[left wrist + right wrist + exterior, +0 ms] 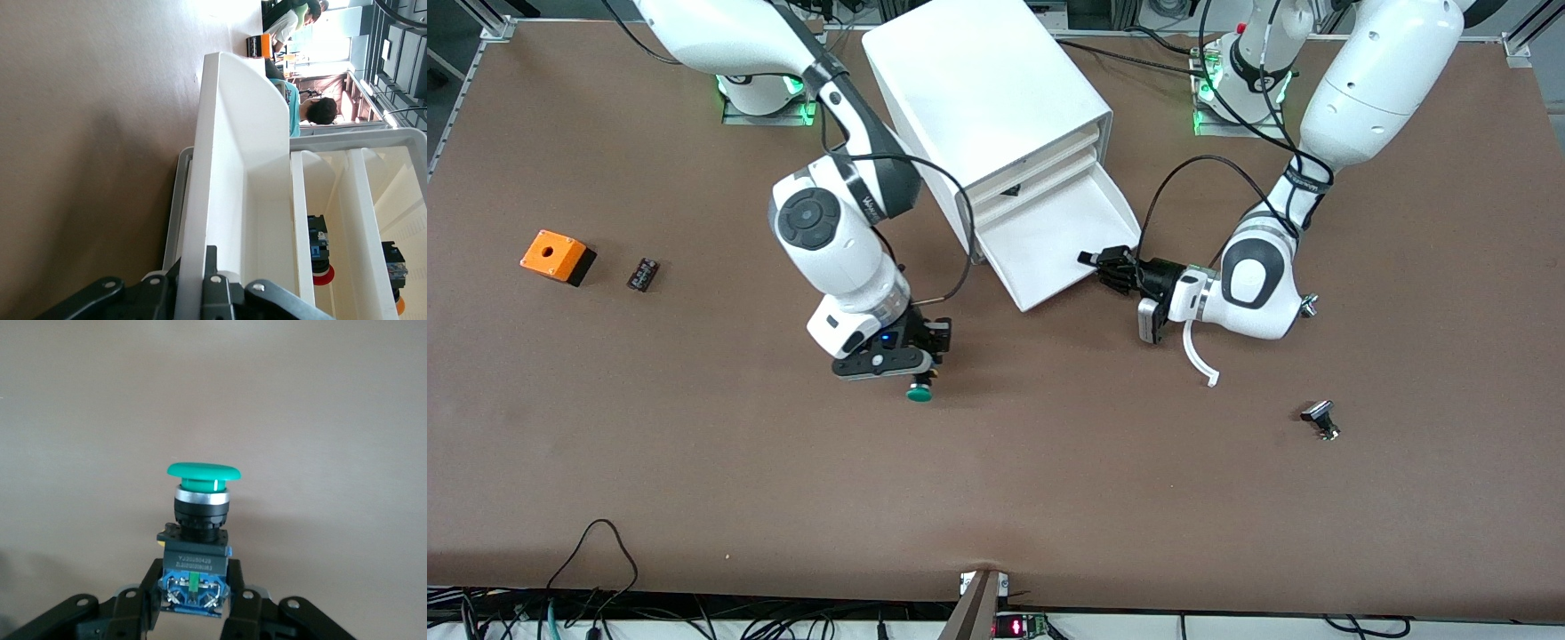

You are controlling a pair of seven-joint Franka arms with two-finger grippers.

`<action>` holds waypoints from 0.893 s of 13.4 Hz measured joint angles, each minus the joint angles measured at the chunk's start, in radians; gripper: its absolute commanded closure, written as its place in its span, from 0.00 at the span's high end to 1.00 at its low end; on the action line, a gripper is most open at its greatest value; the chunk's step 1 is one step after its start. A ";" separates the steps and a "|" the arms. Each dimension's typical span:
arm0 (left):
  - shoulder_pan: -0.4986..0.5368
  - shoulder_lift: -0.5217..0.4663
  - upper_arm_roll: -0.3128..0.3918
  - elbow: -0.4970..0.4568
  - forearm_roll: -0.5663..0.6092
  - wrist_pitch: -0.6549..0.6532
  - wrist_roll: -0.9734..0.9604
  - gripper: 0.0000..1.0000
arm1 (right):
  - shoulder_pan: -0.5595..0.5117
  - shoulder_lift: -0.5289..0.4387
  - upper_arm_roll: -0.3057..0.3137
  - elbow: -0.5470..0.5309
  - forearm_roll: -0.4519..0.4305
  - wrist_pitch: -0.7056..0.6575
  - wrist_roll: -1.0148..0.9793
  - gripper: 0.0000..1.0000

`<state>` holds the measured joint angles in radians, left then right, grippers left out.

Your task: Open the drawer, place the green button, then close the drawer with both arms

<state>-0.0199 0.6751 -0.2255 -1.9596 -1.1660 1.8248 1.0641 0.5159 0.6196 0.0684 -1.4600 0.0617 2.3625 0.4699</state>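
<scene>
The drawer [1040, 244] stands pulled out of the white cabinet [987, 98], its tray bare. My left gripper [1092, 260] is shut on the drawer's front wall near its middle. In the left wrist view that white wall [227, 167] runs between the black fingers [223, 290] of my left gripper [200, 273]. My right gripper [923, 360] is over the brown table beside the drawer, toward the right arm's end, shut on the button [919, 391]. In the right wrist view my right gripper [193, 590] clamps the blocky base of the button [203, 472], green cap pointing away.
An orange box with a hole [558, 256] and a small black part [642, 274] lie toward the right arm's end. A black-and-silver part [1320, 420] lies toward the left arm's end. Upper compartments hold other parts [320, 257].
</scene>
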 measured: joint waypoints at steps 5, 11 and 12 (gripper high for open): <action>0.025 0.022 0.010 0.044 0.041 -0.019 0.000 0.99 | 0.073 0.073 0.000 0.115 0.000 -0.019 0.066 0.00; 0.068 -0.004 0.016 0.090 0.081 -0.080 -0.027 0.99 | 0.189 0.092 -0.004 0.214 -0.009 -0.146 0.207 0.00; 0.071 -0.016 0.019 0.103 0.117 -0.105 -0.054 0.99 | 0.218 0.100 -0.005 0.218 -0.029 -0.150 0.249 0.00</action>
<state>0.0511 0.6593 -0.2064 -1.8569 -1.0489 1.7198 1.0097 0.7335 0.7201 0.0636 -1.2417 0.0323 2.2123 0.7192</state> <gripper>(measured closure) 0.159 0.586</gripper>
